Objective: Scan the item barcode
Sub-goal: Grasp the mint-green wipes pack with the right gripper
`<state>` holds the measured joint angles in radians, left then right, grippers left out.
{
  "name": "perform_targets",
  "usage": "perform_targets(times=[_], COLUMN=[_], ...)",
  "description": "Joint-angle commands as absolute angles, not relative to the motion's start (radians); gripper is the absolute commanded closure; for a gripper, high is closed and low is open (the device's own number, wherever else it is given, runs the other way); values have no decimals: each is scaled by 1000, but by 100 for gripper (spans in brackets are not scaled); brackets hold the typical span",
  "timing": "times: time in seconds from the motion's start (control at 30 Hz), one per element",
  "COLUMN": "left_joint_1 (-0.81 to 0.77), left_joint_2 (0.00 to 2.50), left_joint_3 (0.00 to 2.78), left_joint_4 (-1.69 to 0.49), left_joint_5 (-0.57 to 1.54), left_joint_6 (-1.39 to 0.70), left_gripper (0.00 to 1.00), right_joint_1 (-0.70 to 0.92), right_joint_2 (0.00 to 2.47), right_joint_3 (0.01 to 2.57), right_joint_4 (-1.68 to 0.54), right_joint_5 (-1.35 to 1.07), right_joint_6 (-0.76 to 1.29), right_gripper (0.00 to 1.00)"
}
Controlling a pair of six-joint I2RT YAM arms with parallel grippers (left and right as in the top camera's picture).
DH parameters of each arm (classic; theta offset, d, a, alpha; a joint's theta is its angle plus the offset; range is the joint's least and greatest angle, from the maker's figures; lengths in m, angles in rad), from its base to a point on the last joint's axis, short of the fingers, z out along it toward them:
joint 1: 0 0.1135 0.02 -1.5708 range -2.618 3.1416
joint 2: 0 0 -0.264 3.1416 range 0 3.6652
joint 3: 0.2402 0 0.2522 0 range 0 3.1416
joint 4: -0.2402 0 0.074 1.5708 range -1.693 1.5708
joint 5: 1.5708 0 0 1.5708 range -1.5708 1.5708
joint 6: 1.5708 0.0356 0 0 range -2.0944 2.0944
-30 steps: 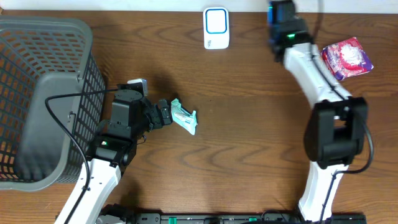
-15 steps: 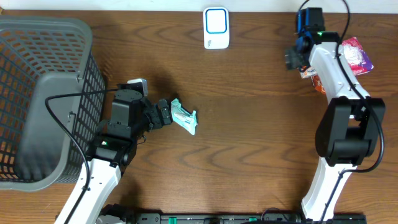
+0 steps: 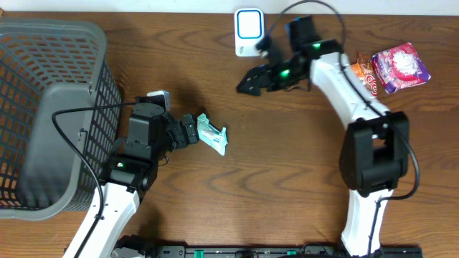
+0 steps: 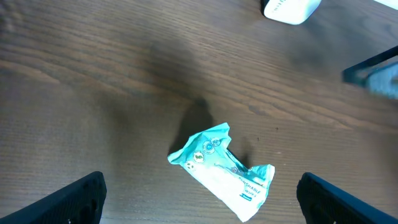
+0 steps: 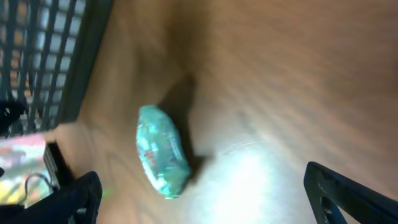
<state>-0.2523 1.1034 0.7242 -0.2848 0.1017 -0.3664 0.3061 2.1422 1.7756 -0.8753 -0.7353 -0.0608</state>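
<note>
The item, a crumpled teal and white packet, lies flat on the wooden table; it also shows as the packet and, blurred, as the packet. My left gripper sits just left of it, open, and the packet lies ahead of the left gripper, touching neither finger. My right gripper hangs open over the table below the white and blue scanner, holding nothing. In its own view the right gripper looks down toward the packet.
A large grey mesh basket fills the left side, also seen as the basket. A pink and red packet and an orange packet lie at the back right. The scanner is at the top edge.
My right gripper opened at the back right, leaving an orange packet beside the pink one, then swung left to below the scanner. The left arm and teal packet have not moved.
</note>
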Motion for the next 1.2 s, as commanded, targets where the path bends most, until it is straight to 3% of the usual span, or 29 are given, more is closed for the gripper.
perform_targets(times=[0.0,0.27,0.37,0.53,0.6,0.63,0.7,1.07,1.17], left_joint_1=[-249,-249,-249,-249,-249,-249,-249,-249,-249], left_joint_2=[1105,1105,1105,1105,1105,1105,1105,1105,1105], left_joint_3=[731,731,731,731,731,731,731,731,731], left_joint_4=[-284,-284,-284,-284,-284,-284,-284,-284,-284], left_joint_5=[92,92,92,92,92,92,92,93,92], left_joint_6=[-368,-368,-368,-368,-368,-368,-368,-368,-368], left_gripper=[2,2,2,2,2,2,2,2,2], right_joint_1=[386,535,548,556,558,558,557,452,439], right_joint_2=[2145,2146,2146,2146,2146,2145,2138,1972,1923], right_joint_3=[1743,1619,1565,1509,1509,1509,1515,1537,1537], right_joint_4=[-883,-780,-719,-676,-689,-696,-727,-991,-1010], right_joint_5=[-679,-524,-523,-538,-559,-566,-566,-292,-282], right_joint_6=[-64,-12,6,59,59,60,75,269,262], right_gripper=[1,2,11,45,67,83,98,99,60])
